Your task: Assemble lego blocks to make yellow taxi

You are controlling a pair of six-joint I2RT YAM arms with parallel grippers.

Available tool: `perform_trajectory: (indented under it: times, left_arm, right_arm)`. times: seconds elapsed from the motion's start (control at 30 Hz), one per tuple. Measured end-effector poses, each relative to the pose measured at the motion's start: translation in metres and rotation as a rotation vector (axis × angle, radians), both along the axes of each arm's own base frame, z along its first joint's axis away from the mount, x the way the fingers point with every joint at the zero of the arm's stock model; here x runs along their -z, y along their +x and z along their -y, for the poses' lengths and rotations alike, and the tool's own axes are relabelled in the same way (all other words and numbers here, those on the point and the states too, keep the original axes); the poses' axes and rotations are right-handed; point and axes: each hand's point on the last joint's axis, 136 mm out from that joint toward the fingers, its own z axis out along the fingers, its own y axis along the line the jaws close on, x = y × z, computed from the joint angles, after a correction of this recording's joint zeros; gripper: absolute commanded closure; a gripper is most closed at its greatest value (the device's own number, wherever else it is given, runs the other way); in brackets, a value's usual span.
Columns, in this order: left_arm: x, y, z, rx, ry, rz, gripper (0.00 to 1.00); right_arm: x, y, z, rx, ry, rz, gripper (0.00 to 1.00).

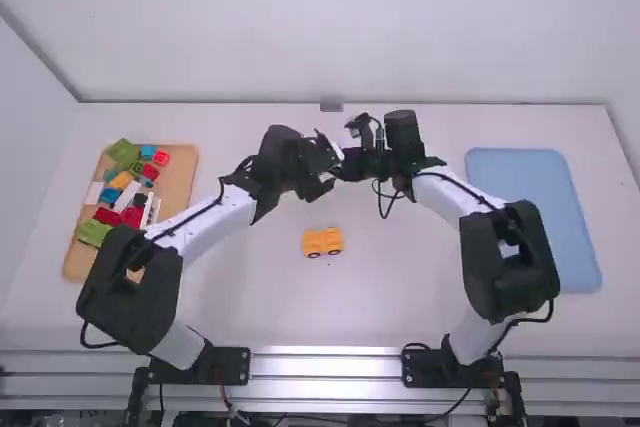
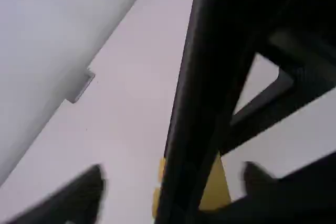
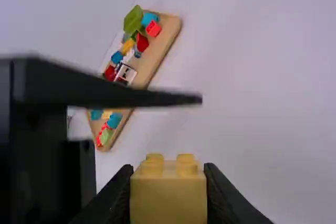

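Note:
Above the middle of the table, my left gripper (image 1: 322,163) and my right gripper (image 1: 348,161) face each other closely in the high view. In the right wrist view a yellow block (image 3: 168,201), studs up, is clamped in my right gripper (image 3: 168,190). Seen from the left wrist, my left gripper (image 2: 174,186) is open, its fingertips wide apart. The other arm's black gripper stands between them, partly hiding the yellow block (image 2: 216,186). On the table, nearer the bases, sits a yellow car-like assembly (image 1: 322,242) with dark wheels.
A wooden tray (image 1: 180,179) at the left holds several loose blocks in red, green, blue, white and yellow. At the right lies a blue mat or tray (image 1: 530,212). A small grey piece (image 1: 331,104) is at the table's far edge.

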Motion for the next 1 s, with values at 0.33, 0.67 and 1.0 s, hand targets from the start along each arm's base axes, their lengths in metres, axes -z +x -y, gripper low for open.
perform_trajectory:
  times: [0.33,0.67,1.0]
  left_arm:
    - [0.015,-0.02,-0.005,-0.04,-0.04,-0.159,0.01]
    - [-0.051,-0.036,-0.033,0.147,-0.281,-0.269,0.01]
    - [-0.065,-0.072,-0.046,0.383,-0.439,-0.321,0.01]
  right_arm:
    - [-0.007,0.008,0.017,-0.018,-0.062,0.038,0.77]
    - [-0.043,-0.019,0.007,-0.28,-0.191,0.216,0.79]
    - [-0.061,-0.058,-0.009,-0.552,-0.212,0.432,0.8]
